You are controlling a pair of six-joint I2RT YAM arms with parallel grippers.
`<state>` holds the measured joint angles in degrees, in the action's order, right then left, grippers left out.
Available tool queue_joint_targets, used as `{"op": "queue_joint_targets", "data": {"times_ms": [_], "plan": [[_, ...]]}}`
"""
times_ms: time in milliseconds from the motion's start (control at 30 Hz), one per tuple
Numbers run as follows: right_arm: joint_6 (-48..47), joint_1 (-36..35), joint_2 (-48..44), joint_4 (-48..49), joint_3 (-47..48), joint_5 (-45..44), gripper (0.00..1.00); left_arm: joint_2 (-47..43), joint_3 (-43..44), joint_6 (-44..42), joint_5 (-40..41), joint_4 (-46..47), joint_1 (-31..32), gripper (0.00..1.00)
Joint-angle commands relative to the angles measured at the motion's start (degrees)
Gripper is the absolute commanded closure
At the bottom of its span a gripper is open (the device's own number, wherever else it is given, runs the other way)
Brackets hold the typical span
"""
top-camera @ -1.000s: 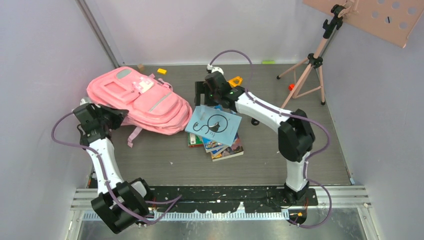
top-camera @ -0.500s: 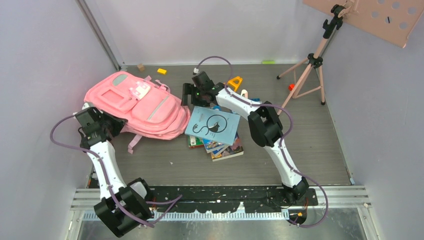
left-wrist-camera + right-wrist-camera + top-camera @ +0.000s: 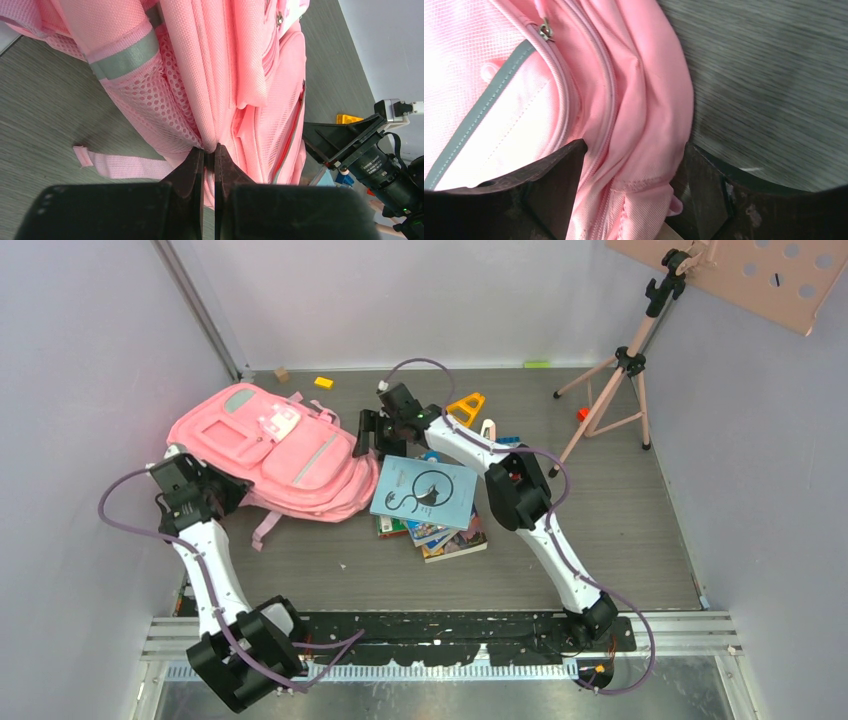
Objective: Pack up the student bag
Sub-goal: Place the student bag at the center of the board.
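Grey wood-grain worktop [image 3: 620,540], stacked books [image 3: 430,500] midway. Left end effector [image 3: 210,155] pinched tight on student bag [image 3: 270,445], lying left of centre; right end effector [image 3: 634,147] spread wide astride its right edge. Beyond, pink tripod [image 3: 615,390], pale lilac walls [image 3: 400,300].

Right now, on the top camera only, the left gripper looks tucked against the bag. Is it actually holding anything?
Observer: Yes. The left wrist view shows the left gripper shut on a fold of the student bag, beside its mesh side pocket.
Operator: And the right one?
Observer: The right wrist view shows the right gripper open, its fingers straddling the bag's bunched edge.
Operator: Any zipper nearby?
Observer: A metal zipper pull lies further up, outside the jaws.
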<state>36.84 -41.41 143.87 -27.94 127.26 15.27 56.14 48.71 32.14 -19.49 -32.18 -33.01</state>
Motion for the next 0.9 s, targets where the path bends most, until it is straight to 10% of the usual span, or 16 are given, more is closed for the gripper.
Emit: {"op": "queue_joint_targets", "data": {"times_ms": [0,167,500,867], "plan": [[1.57,-0.60,2.31,-0.04,5.28,6.77,0.23,0.64,4.70,-3.30,-2.52,1.37,-0.03,1.00],[1.66,-0.60,3.46,-0.87,7.49,9.07,0.30,1.94,6.18,-3.54,-3.03,1.07,0.03,1.00],[2.12,-0.47,1.57,-0.66,12.68,10.40,0.94,5.50,11.23,-3.50,-4.84,0.02,0.39,1.00],[-0.31,-1.37,-14.24,2.42,5.47,2.50,0.99,14.96,25.89,-12.56,3.78,-10.68,5.00,1.00]]}}
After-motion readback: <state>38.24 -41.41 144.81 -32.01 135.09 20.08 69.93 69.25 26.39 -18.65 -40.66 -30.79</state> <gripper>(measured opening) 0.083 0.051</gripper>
